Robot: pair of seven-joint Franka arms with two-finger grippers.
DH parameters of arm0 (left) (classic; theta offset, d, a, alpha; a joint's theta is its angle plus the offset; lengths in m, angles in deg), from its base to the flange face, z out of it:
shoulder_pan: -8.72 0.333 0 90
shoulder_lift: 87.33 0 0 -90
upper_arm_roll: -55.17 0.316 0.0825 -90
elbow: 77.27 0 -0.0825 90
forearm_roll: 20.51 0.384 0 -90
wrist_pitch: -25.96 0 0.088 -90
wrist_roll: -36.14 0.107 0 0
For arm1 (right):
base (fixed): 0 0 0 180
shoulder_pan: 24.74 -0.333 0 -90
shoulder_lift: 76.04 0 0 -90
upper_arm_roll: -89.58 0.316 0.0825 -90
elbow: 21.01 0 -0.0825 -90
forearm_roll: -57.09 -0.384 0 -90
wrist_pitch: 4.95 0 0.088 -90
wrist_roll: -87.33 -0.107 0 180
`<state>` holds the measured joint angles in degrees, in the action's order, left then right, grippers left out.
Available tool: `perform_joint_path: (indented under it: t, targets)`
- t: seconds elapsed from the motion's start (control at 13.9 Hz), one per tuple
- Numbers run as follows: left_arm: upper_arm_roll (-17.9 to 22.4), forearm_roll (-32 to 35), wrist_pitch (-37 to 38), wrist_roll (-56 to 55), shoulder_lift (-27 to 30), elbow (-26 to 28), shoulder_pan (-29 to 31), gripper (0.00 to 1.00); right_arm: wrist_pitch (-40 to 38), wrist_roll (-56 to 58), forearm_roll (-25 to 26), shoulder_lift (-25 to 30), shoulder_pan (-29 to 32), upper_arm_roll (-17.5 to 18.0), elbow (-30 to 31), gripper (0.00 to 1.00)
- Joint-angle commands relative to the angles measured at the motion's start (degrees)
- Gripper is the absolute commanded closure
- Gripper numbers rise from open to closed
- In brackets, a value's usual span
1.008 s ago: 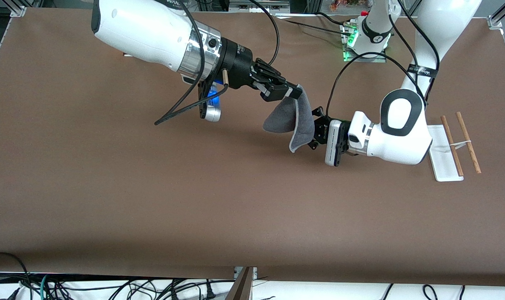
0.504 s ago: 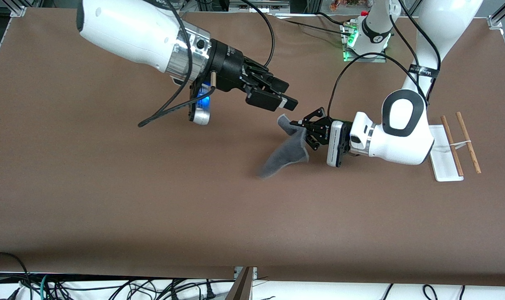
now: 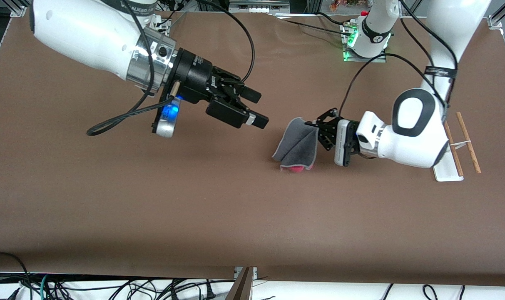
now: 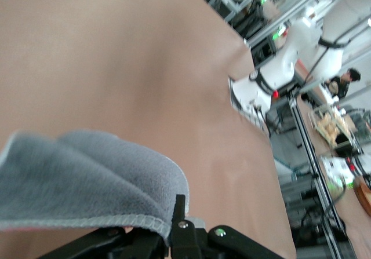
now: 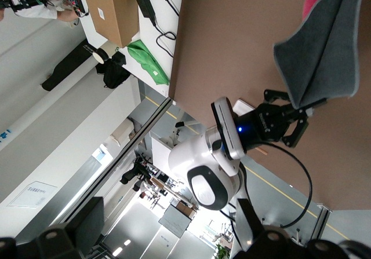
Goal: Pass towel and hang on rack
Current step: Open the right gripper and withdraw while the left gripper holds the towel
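Grey towel [image 3: 297, 144] hangs at frame centre, clamped in the left gripper [image 3: 317, 130]. Right gripper [image 3: 255, 109], left of centre, stands parted, holding nothing. Rack [image 3: 451, 159] sits at the right edge.

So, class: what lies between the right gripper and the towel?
Only bare brown table lies between the open right gripper and the towel, per the front view.

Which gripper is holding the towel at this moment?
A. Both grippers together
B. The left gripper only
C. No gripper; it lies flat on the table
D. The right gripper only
B. The left gripper is shut on one edge of the towel, which hangs down from it, while the right gripper is open and apart from the cloth.
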<state>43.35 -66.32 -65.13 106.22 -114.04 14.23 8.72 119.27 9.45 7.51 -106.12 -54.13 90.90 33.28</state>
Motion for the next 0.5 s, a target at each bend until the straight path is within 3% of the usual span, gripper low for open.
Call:
perform_joint_path:
  t: [0.0, 0.14, 0.43]
  targets:
    - [-0.1, 5.9, 8.7, -1.0, 0.1, -3.7, 6.6, 1.0, -3.7, 4.8, -1.1, 2.0, 2.7, 0.0, 0.1, 0.0]
    - [-0.1, 11.1, 13.8, -0.6, -0.8, -6.7, 11.8, 1.0, -7.3, 12.3, -1.2, 4.9, 6.4, 0.6, 1.8, 0.0]
    - [-0.1, 22.5, 24.1, 1.5, -4.9, -14.5, 22.6, 1.0, -16.7, 29.6, 0.2, 14.0, 12.2, 0.6, 15.8, 0.0]
